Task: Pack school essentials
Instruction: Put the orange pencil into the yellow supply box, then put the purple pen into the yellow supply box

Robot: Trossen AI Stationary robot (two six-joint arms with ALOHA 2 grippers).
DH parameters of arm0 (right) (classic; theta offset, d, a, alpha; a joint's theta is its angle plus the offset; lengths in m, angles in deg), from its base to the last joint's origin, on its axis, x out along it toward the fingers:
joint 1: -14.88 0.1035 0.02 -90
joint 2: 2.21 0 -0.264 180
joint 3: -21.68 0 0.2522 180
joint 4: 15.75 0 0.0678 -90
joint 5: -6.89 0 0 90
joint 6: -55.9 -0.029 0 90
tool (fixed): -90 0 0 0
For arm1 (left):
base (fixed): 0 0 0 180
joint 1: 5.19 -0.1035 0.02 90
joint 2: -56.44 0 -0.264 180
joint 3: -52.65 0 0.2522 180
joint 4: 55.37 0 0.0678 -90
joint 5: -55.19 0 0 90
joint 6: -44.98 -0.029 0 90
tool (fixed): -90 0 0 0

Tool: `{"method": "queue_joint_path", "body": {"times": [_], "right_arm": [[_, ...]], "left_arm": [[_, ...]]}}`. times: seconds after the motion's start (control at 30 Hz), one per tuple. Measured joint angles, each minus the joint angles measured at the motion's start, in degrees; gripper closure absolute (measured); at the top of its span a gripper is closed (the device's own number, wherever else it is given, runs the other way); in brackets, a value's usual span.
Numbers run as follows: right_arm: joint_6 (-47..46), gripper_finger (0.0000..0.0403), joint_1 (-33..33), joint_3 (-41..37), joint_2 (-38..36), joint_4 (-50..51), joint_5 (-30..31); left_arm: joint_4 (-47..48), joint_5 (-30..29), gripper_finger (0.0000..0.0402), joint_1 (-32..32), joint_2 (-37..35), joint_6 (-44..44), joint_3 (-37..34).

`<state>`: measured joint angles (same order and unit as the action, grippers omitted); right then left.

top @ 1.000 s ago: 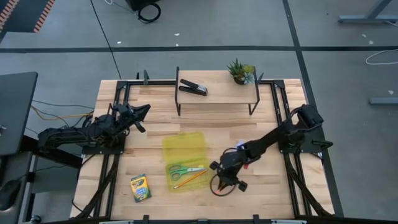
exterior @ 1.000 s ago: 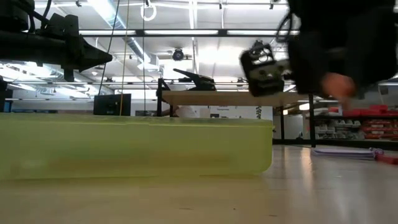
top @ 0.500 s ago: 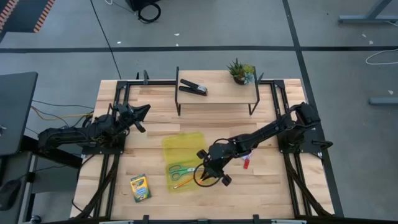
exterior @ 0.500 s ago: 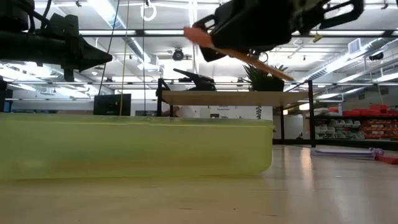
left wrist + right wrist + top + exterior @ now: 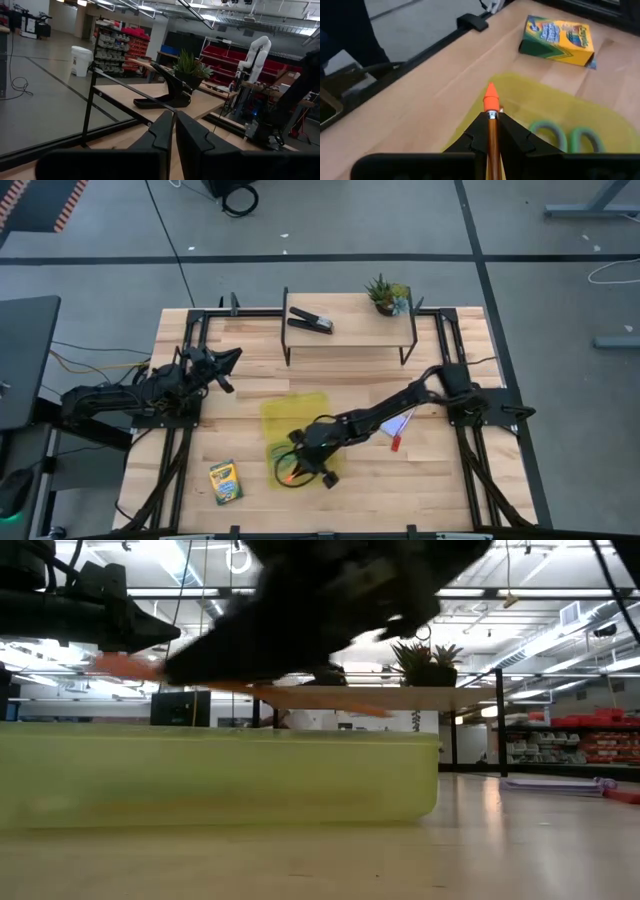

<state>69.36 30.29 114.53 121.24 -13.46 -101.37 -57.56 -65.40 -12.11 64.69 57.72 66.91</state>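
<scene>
High view: the right gripper (image 5: 297,463) has swung from the surface's right side across to the yellow-green tray (image 5: 296,417), and now hangs over the tray's near end with its jaws clamped on an orange pencil (image 5: 491,115). In the right wrist view the pencil's eraser end sticks out past the fingers, over the tray, with the green-handled scissors (image 5: 567,136) lying inside just beyond. So the carry looks done, and the release into the tray is likely the next step. The crayon box (image 5: 224,481) lies on the surface left of the tray, not yet packed, and a small red block (image 5: 396,444) and a pale note pad (image 5: 402,423) lie well to the right. The left gripper (image 5: 229,366) waits with its jaws closed and empty at the left side. On the raised shelf (image 5: 350,330) at the far edge sit a black stapler (image 5: 311,320) and a potted plant (image 5: 387,294). Around the wooden surface (image 5: 420,480) is grey floor; beyond it, a workshop with red storage bins.
</scene>
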Motion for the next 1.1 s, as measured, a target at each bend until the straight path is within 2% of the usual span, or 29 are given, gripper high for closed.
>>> {"method": "queue_joint_path", "body": {"times": [0.17, 0.4, 0.63, 0.93, 1.1], "right_arm": [[-2.9, 0.0366, -0.3, 9.1, 7.0, 3.3, 0.1], [-6.0, 0.0351, -0.2, 13.5, 10.8, 3.4, 0.2], [-8.6, 0.0329, -0.1, 13.4, 11.0, 5.1, 0.6], [-8.7, 0.0325, -0.8, 13.4, 8.0, 9.3, 1.1], [-3.9, 0.0325, -2.3, 13.3, 5.3, 14.7, -2.9]], "left_arm": [[0.0, 0.0, 0.0367, 0.0, 0.0, 0.0, 0.0], [0.0, 0.0, 0.0365, 0.0, 0.0, 0.0, 0.0], [0.0, 0.0, 0.0374, 0.0, 0.0, 0.0, 0.0], [0.0, 0.0, 0.0363, 0.0, 0.0, 0.0, 0.0], [0.1, 0.0, 0.0368, 0.0, 0.0, 0.0, 0.0]]}}
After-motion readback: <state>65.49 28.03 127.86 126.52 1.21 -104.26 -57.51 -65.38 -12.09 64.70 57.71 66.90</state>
